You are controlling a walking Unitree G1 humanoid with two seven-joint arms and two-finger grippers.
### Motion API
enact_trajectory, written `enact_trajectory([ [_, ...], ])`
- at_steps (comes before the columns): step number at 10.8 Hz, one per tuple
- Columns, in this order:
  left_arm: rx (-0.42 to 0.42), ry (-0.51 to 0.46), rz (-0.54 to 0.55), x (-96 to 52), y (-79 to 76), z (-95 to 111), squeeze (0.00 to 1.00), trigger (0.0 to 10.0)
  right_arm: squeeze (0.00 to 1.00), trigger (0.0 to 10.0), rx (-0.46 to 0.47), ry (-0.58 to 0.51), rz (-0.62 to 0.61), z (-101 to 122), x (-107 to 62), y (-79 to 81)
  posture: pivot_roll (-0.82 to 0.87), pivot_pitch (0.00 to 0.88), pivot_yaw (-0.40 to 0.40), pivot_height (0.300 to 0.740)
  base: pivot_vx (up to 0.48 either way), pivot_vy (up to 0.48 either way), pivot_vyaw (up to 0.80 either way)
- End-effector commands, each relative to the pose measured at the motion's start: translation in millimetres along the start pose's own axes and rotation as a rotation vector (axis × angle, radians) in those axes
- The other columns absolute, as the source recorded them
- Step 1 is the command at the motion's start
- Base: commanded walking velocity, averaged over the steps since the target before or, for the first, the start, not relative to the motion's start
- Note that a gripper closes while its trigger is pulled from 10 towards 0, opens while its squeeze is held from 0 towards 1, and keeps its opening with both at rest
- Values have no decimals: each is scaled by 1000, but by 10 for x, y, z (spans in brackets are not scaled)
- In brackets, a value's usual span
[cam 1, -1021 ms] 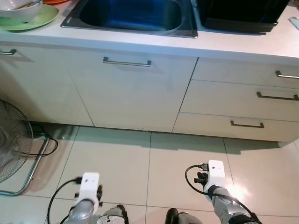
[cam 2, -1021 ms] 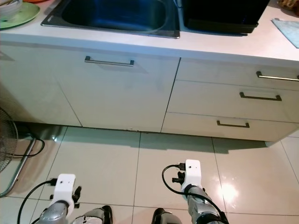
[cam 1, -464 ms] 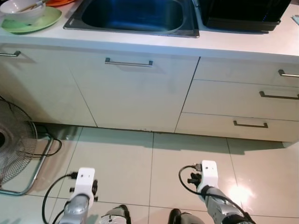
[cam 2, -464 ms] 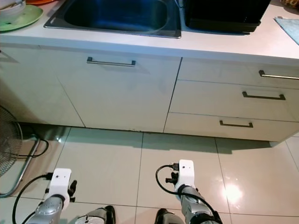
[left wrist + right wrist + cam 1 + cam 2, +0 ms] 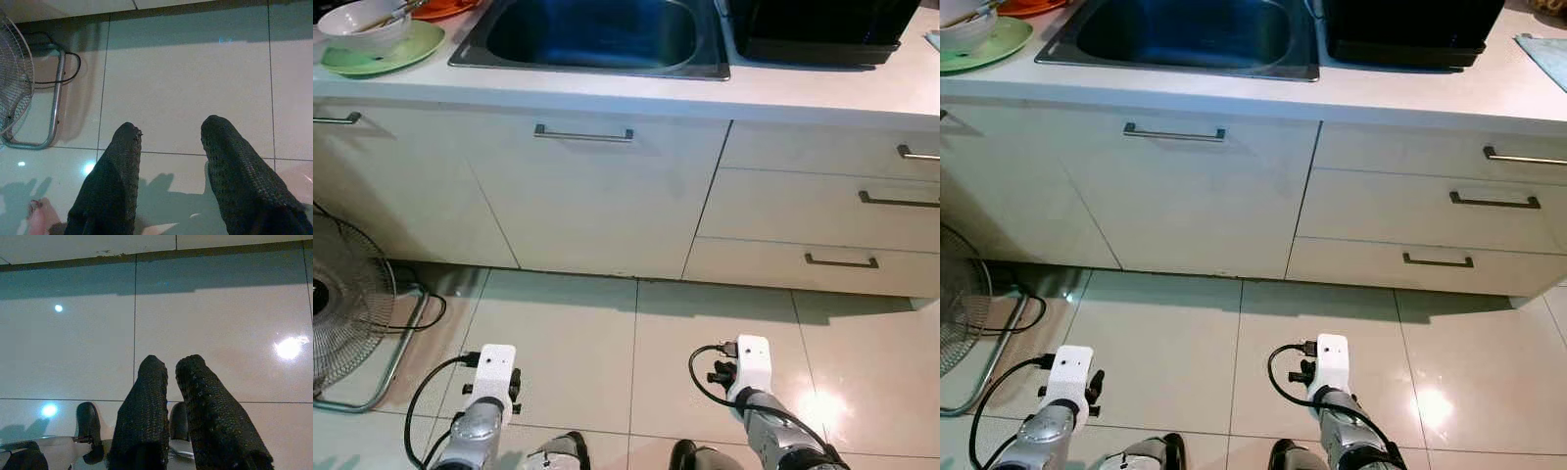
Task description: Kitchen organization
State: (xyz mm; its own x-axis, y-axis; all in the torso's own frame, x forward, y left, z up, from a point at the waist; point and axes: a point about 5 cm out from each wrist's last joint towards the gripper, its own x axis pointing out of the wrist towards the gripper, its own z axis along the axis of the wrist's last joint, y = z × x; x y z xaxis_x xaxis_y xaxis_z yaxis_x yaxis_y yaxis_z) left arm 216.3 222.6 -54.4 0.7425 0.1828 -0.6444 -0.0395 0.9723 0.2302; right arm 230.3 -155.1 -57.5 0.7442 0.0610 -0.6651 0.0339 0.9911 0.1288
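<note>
Both arms hang low over the glossy tiled floor, well short of the kitchen units. The left tool points down at the tiles with its two black fingers spread wide apart and nothing between them; the right tool also points at the floor, its fingers drawn close with only a narrow slit between them, empty. Far ahead of and above both tools runs the white tabletop, with a stainless steel sink set into it roughly ahead of the gap between the two arms. Ahead of the left tool and off to its outer side, a white bowl holding utensils sits on a green plate at the tabletop's left end, with an orange plate just behind it. Ahead of the right tool, a black appliance stands on the tabletop beside the sink. Below the tabletop are cream cabinet doors with bar handles and, in front of the right tool, a stack of three drawers. A floor fan on a metal stand sits near the left tool's outer side, its black cable trailing on the tiles.
</note>
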Motion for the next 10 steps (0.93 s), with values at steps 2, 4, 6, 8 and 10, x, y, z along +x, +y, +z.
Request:
enact_trajectory([
  [2,-11,16,7,-9,1,-41,0,10000,0,10000,12,25,-4,-47,-7,-3,152,125,4,740,0,0,0],
  [4,-25,16,-2,-15,-81,-50,0,10000,0,10000,-1,11,-3,-17,-6,-30,127,132,-2,740,0,0,0],
  [6,-11,23,-25,-24,-201,-65,0,10000,0,10000,-4,-17,-18,66,-3,-131,117,140,-40,740,0,0,0],
  [8,-18,24,13,-44,-255,-96,0,10000,0,10000,-39,-37,-43,163,-10,-283,108,147,-70,740,0,0,0],
  [10,-42,30,5,-56,-241,-132,0,10000,0,10000,-20,-60,-72,265,-6,-378,121,141,-87,740,0,0,0],
])
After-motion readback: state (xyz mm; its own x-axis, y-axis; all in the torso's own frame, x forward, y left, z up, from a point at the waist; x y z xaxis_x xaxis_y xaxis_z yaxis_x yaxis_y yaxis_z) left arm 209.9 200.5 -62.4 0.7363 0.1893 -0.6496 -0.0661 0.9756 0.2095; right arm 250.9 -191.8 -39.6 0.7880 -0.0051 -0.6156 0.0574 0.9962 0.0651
